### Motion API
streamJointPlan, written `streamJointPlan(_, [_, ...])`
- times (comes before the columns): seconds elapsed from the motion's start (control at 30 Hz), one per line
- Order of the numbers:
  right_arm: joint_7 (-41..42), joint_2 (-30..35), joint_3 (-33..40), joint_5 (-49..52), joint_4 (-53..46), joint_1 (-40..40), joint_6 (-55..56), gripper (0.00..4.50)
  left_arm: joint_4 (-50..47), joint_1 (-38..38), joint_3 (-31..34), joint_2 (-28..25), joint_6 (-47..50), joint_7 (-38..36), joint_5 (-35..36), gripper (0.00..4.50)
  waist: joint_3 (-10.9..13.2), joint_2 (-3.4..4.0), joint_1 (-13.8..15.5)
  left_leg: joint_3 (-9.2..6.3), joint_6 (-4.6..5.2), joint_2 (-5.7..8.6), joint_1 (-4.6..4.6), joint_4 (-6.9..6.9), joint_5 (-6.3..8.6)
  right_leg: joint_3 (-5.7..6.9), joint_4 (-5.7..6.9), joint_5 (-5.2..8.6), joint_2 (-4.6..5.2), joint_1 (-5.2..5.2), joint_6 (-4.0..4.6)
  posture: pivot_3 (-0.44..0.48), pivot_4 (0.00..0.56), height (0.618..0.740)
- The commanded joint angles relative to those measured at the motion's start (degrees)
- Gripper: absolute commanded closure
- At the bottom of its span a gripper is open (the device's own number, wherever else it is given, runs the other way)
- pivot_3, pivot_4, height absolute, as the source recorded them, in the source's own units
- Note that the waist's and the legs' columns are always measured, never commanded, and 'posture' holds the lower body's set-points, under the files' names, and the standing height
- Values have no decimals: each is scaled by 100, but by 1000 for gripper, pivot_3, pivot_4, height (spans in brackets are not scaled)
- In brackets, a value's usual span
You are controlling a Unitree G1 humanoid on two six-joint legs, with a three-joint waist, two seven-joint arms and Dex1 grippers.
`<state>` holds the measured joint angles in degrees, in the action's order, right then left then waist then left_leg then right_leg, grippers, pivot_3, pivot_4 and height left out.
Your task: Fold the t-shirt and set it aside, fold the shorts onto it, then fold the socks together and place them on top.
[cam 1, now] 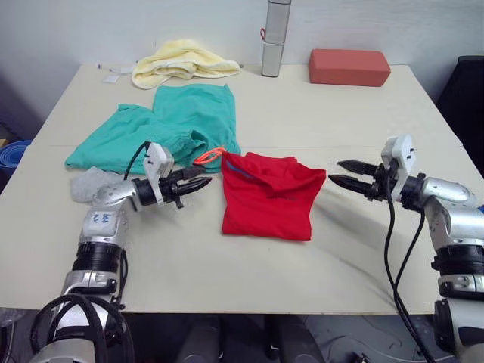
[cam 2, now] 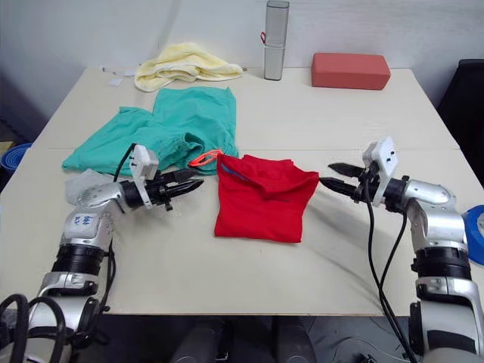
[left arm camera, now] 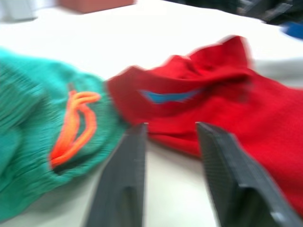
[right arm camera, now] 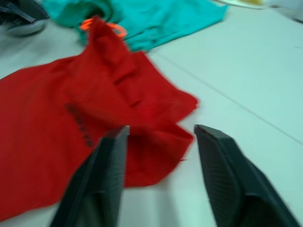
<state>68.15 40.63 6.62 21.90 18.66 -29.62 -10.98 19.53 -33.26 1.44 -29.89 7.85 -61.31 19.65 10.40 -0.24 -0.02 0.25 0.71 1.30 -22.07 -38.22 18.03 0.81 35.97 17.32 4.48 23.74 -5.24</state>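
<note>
You have one t-shirt (cam 1: 268, 195) lying folded into a rough rectangle at the middle of the counter (cam 1: 363, 121), its collar end toward the far side. Your left gripper (cam 1: 198, 181) hovers just left of it with its jaws spread and holding nothing, and your right gripper (cam 1: 346, 173) sits just right of it, jaws likewise spread and empty. The left wrist view gives you what the head views barely show: the blue lining inside the neck, and the orange drawstring loop (left arm camera: 73, 127) lying on the waistband right beside the shirt's edge. The right wrist view shows the shirt's right corner bunched and lifted in a ridge, close in front of the jaws. One pair of shorts (cam 1: 166, 125) lies spread out far and left of the shirt, its waistband touching or almost touching the shirt's far-left corner. From the head views you can also count one pale yellow towel (cam 1: 181, 62) heaped at the far edge, one silver cylinder (cam 1: 275, 38) standing upright beside it, and one red block (cam 1: 349, 66) to the right of that. A light grey knit piece (cam 1: 91, 184), probably the socks, lies by your left forearm; you cannot tell how many.
</note>
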Motion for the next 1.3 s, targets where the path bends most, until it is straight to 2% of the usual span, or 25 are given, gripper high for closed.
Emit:
streamJointPlan(0.03, [333, 19, -262, -171, -960, 394, 801, 3733, -603, 251, -208, -14, -589, -516, -10, 4382, 0, 0, 1, 0, 1, 0, 0, -1, 0, 0, 0, 0, 0, 0, 0, 0, 150, 740])
streamJointPlan(0.1, [428, -7, -435, -162, -1566, 744, 989, 4470, -834, 519, -274, -52, -941, -778, 9, 4500, 0, 0, 0, -1, 3, 0, 0, 2, 1, 0, 1, 0, -1, -1, -1, 0, 150, 740])
streamJointPlan(0.2, [205, -134, -662, -90, -2559, 1340, 840, 4470, -1410, 1121, -291, -91, -1148, -1097, 246, 4500, -1, 1, -21, -1, 3, -4, 0, 7, 2, -2, 0, 0, -2, 1, 0, 0, 150, 740])
streamJointPlan(0.3, [-172, -327, -683, -113, -3062, 1705, 841, 4470, -1942, 1627, -205, -131, -840, -1055, 488, 4500, -1, 1, -18, -1, 4, -6, 1, 5, 2, -9, -5, 0, 0, 0, 0, 0, 150, 740])
streamJointPlan(0.47, [-618, -273, -978, -782, -3566, 2127, 1055, 2849, -2641, 2471, -43, -366, -676, -1039, 672, 2959, -1, 1, -9, -6, 13, -5, 20, 9, 9, -14, -12, -1, 8, -13, 5, 0, 150, 740])
streamJointPlan(0.67, [-1452, -494, -1652, -2136, -3336, 2046, 1504, 789, -2807, 2733, 163, -256, -882, -592, 628, 1075, -1, 1, -6, -7, 30, -4, 29, 14, 20, -12, -15, 1, 10, -19, 10, 0, 150, 740])
streamJointPlan(0.73, [-1719, -614, -1894, -2560, -3156, 1941, 1609, 753, -2850, 2765, 149, -207, -885, -470, 614, 431, -1, 0, -8, -6, 28, -4, 29, 14, 19, -13, -14, 1, 9, -19, 10, 0, 150, 740])
streamJointPlan(0.87, [-2206, -863, -2204, -3127, -2826, 1781, 1739, 753, -2891, 2847, 52, -210, -1012, -379, 497, 431, -2, 0, -24, -4, 13, -4, 30, 15, 11, -14, -11, 1, 6, -17, 10, 0, 150, 740])
streamJointPlan(1.0, [-2479, -923, -2297, -3420, -2675, 1731, 1783, 1638, -2892, 2856, 44, -213, -1091, -328, 499, 390, -6, -7, -22, 1, 12, -4, 50, 20, 10, -19, -9, 2, 4, -31, 12, 0, 150, 740])
streamJointPlan(1.13, [-2449, -902, -2315, -3386, -2639, 1738, 1719, 3040, -2822, 2800, 100, -243, -1135, -285, 509, 390, -8, -11, -10, 1, 15, -4, 57, 20, 12, -20, -10, 2, 6, -40, 12, 0, 150, 740])
streamJointPlan(1.27, [-2046, -867, -2386, -3017, -2822, 1791, 1637, 4465, -2745, 2762, 124, -274, -1180, -276, 496, 390, -8, -11, -17, 2, 16, -4, 57, 20, 13, -20, -10, 2, 5, -39, 12, 0, 150, 740])
streamJointPlan(1.3, [-1844, -837, -2416, -2808, -2925, 1846, 1656, 4465, -2735, 2753, 133, -279, -1177, -270, 499, 390, -8, -11, -17, 2, 16, -4, 57, 20, 13, -20, -10, 2, 5, -38, 12, 0, 150, 740])
